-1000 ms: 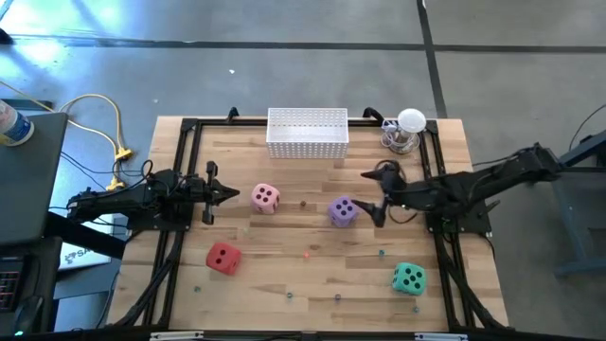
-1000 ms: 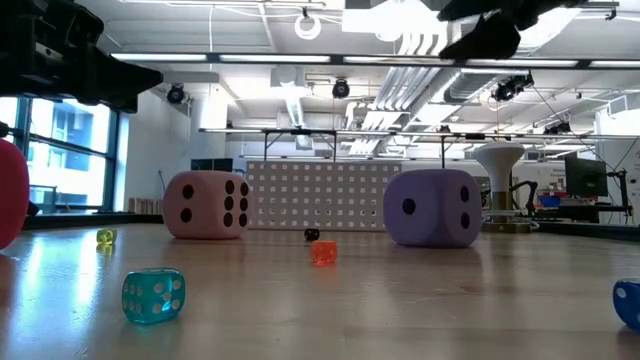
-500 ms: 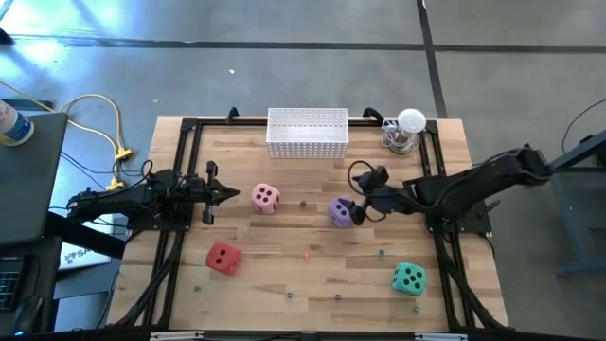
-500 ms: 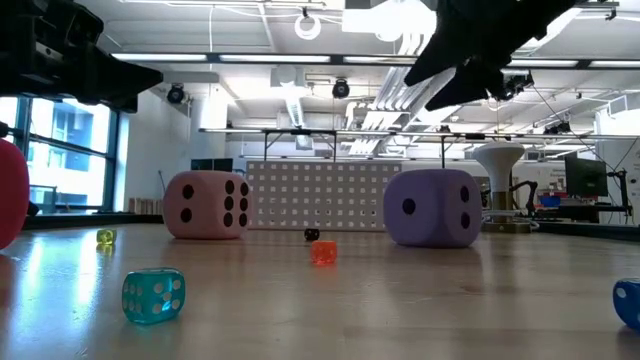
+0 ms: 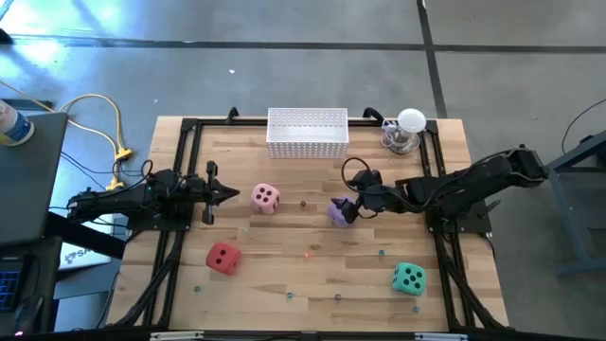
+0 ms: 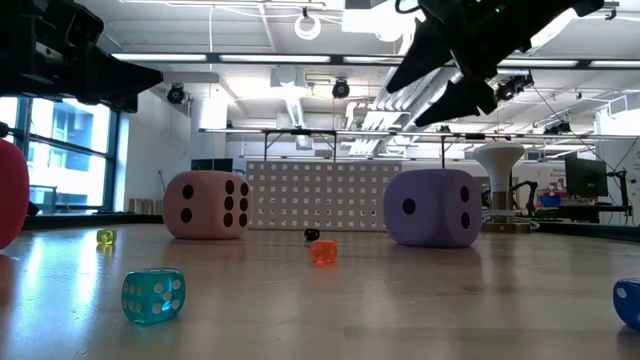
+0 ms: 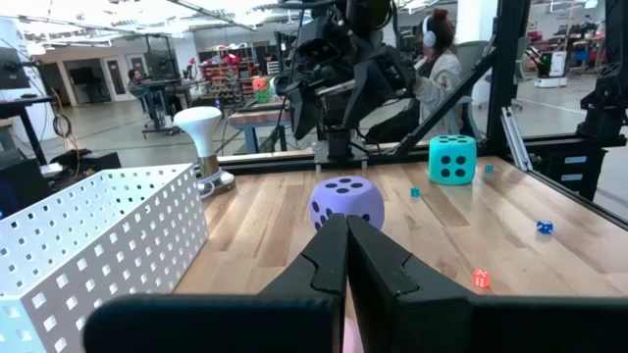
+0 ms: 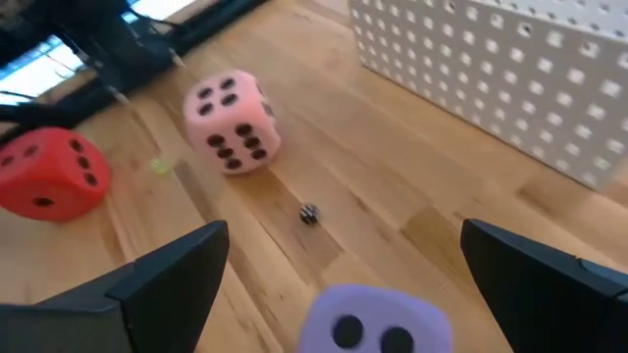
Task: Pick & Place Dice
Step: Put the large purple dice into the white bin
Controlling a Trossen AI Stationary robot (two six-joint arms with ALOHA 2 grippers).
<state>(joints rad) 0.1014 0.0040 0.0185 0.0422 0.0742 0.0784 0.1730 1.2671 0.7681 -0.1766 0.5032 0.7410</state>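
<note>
Four soft dice rest on the wooden table: pink (image 5: 265,197) (image 8: 233,123), purple (image 5: 338,213) (image 6: 433,207), red (image 5: 223,258) (image 8: 44,174) and teal-green (image 5: 409,278) (image 7: 451,159), all with dark pips. My right gripper (image 5: 352,203) (image 8: 343,230) is open and hovers just above the purple die (image 8: 378,319). Its fingers stand wide to either side, clear of the die in the low view (image 6: 450,80). My left gripper (image 5: 232,193) (image 7: 346,224) is shut and waits left of the pink die, pointing toward the table's right.
A white perforated basket (image 5: 307,133) (image 8: 510,69) stands at the far edge, with a white mushroom-shaped object (image 5: 409,128) to its right. Several tiny coloured dice lie scattered on the table, such as an orange one (image 6: 323,252) and a clear blue one (image 6: 153,296). Black frame rails run along the table's sides.
My right gripper has moved toward the table's left and come down, from beside the purple die to just over it. The dice have stayed where they were.
</note>
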